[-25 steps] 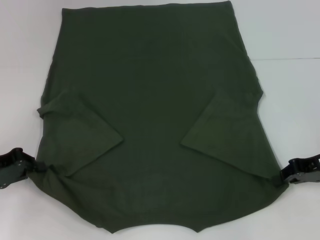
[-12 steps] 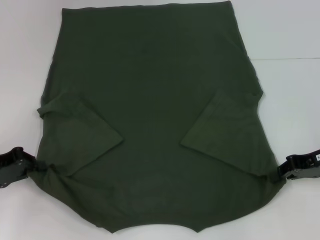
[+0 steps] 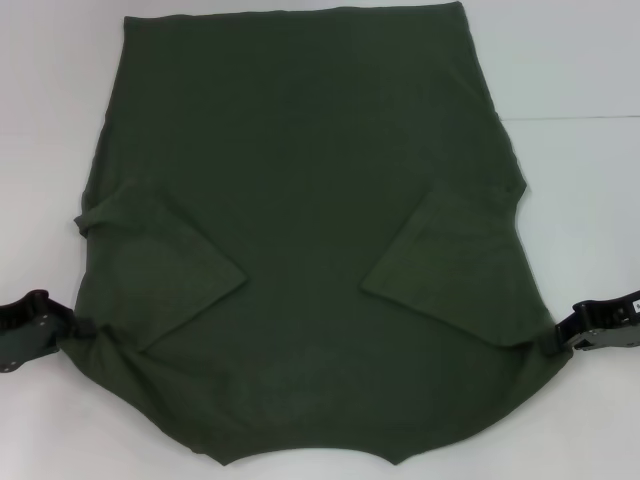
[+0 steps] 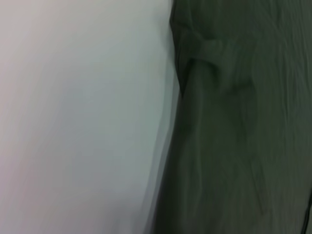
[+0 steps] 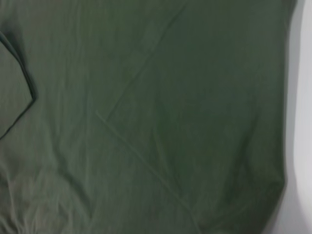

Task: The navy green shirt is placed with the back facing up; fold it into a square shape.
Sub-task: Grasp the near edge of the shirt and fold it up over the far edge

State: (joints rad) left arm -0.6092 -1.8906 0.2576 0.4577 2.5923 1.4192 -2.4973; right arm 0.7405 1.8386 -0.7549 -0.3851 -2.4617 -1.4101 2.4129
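The navy green shirt (image 3: 300, 200) lies flat on the white table (image 3: 580, 70), plain side up, with both sleeves folded inward. The sleeve flaps are at the left (image 3: 165, 275) and the right (image 3: 450, 265). My left gripper (image 3: 72, 330) is at the shirt's near left corner, shut on bunched cloth. My right gripper (image 3: 562, 340) is at the near right corner, shut on the shirt's edge. The left wrist view shows the shirt's wrinkled edge (image 4: 234, 122) beside bare table. The right wrist view is filled by the shirt (image 5: 146, 122). No lettering shows.
The white tabletop (image 3: 45, 120) borders the shirt on both sides and at the far end. A thin seam line (image 3: 580, 118) crosses the table at the right. The shirt's near edge lies within the head view.
My right gripper has moved inward and slightly up along the shirt's right corner, drawing the corner in. My left gripper has barely moved, with the cloth still bunched at it.
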